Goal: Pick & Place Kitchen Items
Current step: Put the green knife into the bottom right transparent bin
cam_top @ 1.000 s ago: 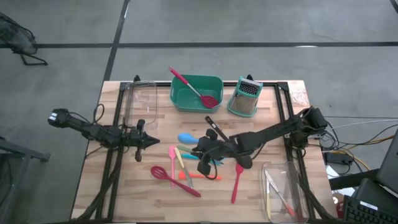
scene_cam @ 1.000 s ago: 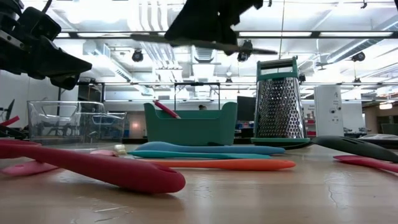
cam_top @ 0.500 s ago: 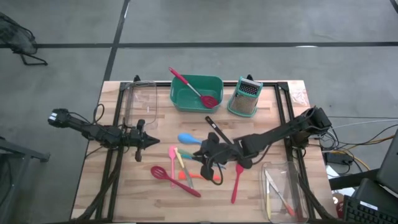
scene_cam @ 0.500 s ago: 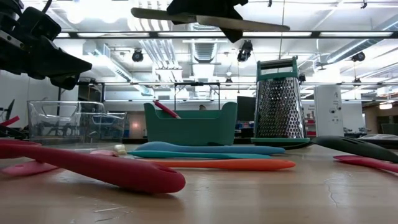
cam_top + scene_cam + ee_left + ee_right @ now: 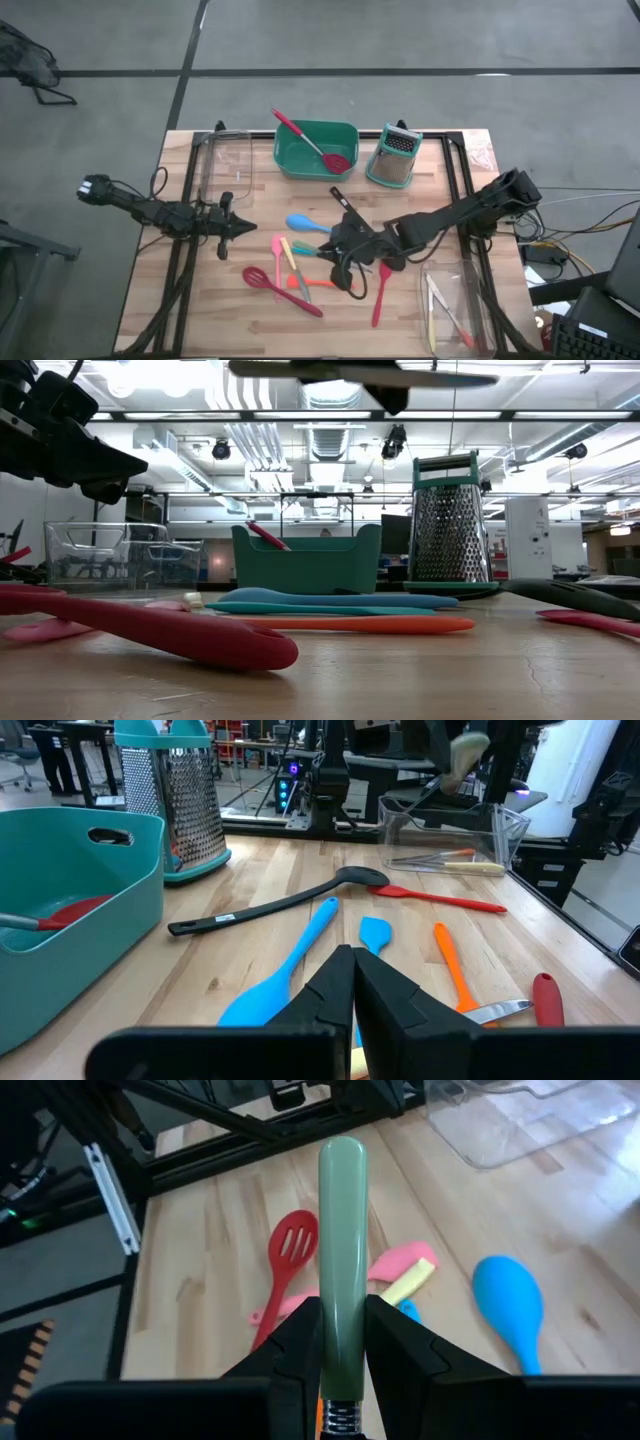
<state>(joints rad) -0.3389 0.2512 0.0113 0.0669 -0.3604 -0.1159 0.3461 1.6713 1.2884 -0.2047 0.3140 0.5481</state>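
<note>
Right gripper clamps the green-handled utensil by its smooth, stiff handle above the scattered spoons mid-table, light but likely slippery, best gripped mid-handle, while the left gripper hangs closed and empty.

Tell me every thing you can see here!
Table: one, wooden, under everything.
Teal tub: one, teal, back middle.
Red slotted spoons: two, red, one leaning in the tub and one on the table front left.
Grater: one, steel, right of the tub.
Black ladle: one, black, middle.
Blue spoon: one, blue, middle.
Orange spatula: one, orange, middle front.
Pink spatula: one, pink, middle front.
Red spatula: one, red, front right.
Clear bins: two, see-through, back left and front right.
Green-handled utensil: one, green, held above the middle.
Left gripper: one, dark, shut, left side.
Right gripper: one, dark, shut on the green-handled utensil.
</note>
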